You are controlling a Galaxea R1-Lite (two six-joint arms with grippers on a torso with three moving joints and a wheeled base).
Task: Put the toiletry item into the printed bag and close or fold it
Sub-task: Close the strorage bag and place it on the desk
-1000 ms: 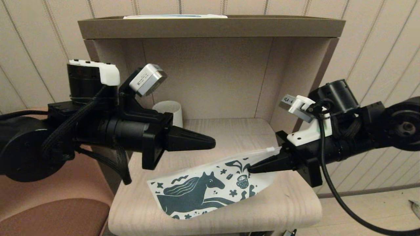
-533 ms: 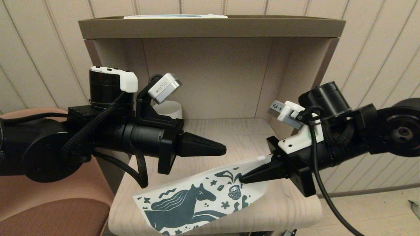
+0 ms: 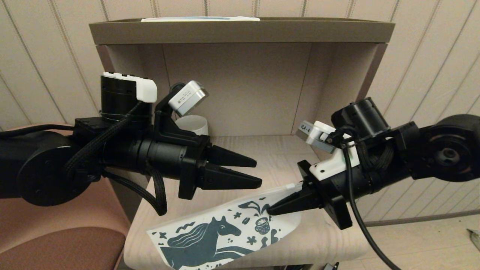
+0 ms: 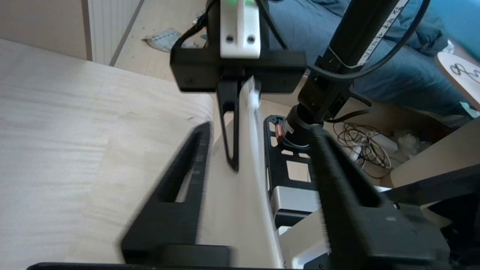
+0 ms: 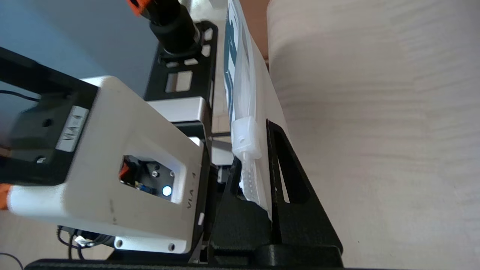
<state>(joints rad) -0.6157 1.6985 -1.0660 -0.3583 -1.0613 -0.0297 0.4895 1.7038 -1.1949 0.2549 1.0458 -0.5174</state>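
Lower middle of the head view: one printed bag [image 3: 225,236] pinched by the right gripper [image 3: 270,210]; left gripper [image 3: 257,173] spread, empty; one mug [image 3: 192,125] behind.

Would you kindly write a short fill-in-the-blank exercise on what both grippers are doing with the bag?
1. The right gripper is shut on the printed ___.
2. The left gripper hangs above the printed bag with its fingers ___.
3. The biggest animal printed on the bag is a ___.

Missing words: bag; open; horse
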